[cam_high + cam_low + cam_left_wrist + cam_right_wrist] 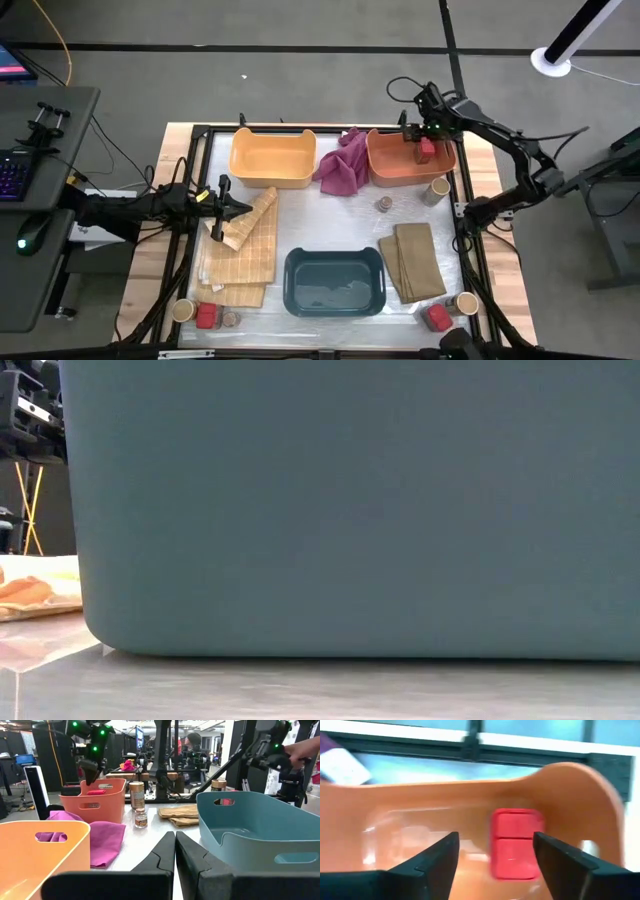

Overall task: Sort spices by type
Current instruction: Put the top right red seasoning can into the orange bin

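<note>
Overhead, the right tool [424, 141] hangs above the salmon bin [395, 168] at the far right of the worktop [330, 235], its fingers spread apart with nothing between them. Directly beneath it, one red tin [515, 843] lies on the floor of that bin, showing in the gap between the two fingers [434, 860] without touching either. Just outside the bin, on the side away from the magenta cloth [343, 165], a tan cylinder [436, 190] stands upright, and a tiny jar with a dark top [384, 204] sits a little nearer the worktop's middle. Farther from the right tool, toward the near edge, a folded tan cloth [412, 262] lies beside the teal bin [334, 283], and past it a second red tin [437, 317] and a second tan cylinder [466, 302] stand close together in the corner. The left tool [222, 208] waits over the checked tan cloths on the opposite side, its fingers clenched together on nothing, with the yellow-orange bin [272, 157] just beyond it. Near that arm's corner of the worktop sit a third tan cylinder [183, 310], a third red tin [207, 316] and another small jar [231, 319] in a short row.
</note>
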`<state>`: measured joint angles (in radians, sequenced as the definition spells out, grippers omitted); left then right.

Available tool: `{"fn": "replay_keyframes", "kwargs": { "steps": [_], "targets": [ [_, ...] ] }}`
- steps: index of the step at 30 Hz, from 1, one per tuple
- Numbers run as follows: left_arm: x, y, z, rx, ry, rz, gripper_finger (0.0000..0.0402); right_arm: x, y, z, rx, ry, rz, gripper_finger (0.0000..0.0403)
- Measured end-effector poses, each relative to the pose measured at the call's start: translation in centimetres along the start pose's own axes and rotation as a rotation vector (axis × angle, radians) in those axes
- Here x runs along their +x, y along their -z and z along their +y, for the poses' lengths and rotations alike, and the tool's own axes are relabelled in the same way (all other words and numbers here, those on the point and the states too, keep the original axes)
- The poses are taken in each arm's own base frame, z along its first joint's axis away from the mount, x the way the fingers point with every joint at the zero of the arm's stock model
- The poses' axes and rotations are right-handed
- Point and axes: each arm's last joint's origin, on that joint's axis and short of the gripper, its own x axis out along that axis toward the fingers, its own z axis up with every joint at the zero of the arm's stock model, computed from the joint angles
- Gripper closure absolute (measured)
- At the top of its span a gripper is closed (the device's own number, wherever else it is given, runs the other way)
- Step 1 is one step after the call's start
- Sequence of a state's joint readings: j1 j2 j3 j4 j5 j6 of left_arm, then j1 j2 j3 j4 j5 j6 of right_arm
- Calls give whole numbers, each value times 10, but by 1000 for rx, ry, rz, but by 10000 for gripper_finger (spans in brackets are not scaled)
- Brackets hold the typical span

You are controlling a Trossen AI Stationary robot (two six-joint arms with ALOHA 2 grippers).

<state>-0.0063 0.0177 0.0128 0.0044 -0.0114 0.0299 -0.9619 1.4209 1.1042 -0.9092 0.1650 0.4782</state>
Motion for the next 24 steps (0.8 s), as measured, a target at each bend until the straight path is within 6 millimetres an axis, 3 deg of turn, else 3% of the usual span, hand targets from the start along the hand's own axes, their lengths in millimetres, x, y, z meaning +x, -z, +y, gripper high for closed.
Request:
{"fn": "replay_keyframes", "kwargs": {
  "steps": [4, 10, 17, 24],
  "targets": [
    [0, 0, 0, 0, 0, 0, 401, -2, 5, 11, -26, -56, 12, 224],
    [0, 0, 0, 0, 0, 0, 401, 7, 12, 30, -129, -45, 37, 385],
    [0, 0, 0, 0, 0, 0, 401, 36, 12, 32, -133, 36, 131, 399],
    [0, 0, 0, 0, 0, 0, 402, 38, 11, 31, -135, 79, 115, 400]
  ]
}}
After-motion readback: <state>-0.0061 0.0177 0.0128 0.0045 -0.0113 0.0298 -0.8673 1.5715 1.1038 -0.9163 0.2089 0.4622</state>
